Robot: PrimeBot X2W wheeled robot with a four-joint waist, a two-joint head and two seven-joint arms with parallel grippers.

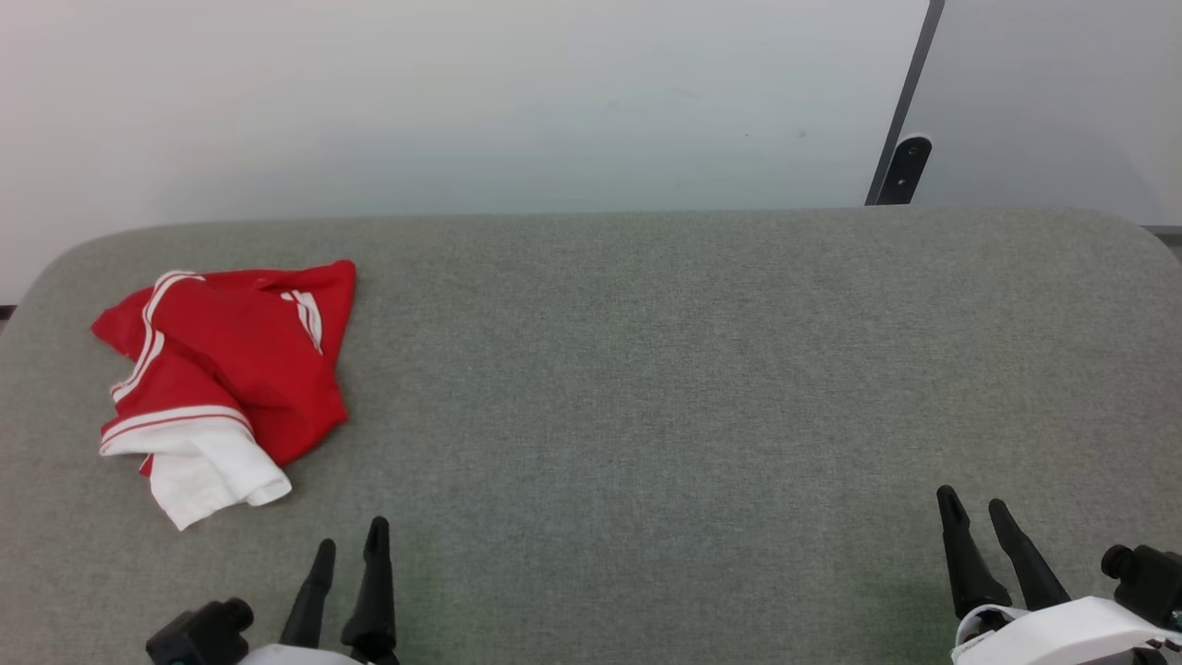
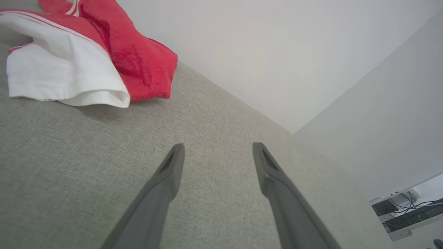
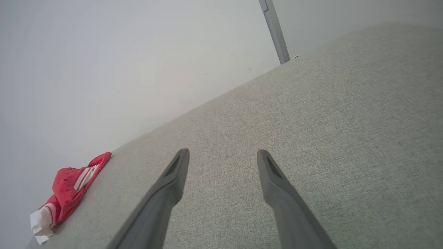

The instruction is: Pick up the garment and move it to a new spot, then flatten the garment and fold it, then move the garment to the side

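Red-and-white garment is seen crumpled on the bench, left side; left tool and right tool released, empty | left wrist: garment is seen near, untouched | right wrist: garment is seen well apart

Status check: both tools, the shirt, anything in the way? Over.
Left tool open, empty. Right tool open, empty. Garment crumpled at left on grey surface, untouched. Nothing in the way.

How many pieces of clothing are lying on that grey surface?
1. A crumpled red shirt with a white sleeve lies at the left of the grey surface, just ahead of the open left gripper. Its folds could hide something small.
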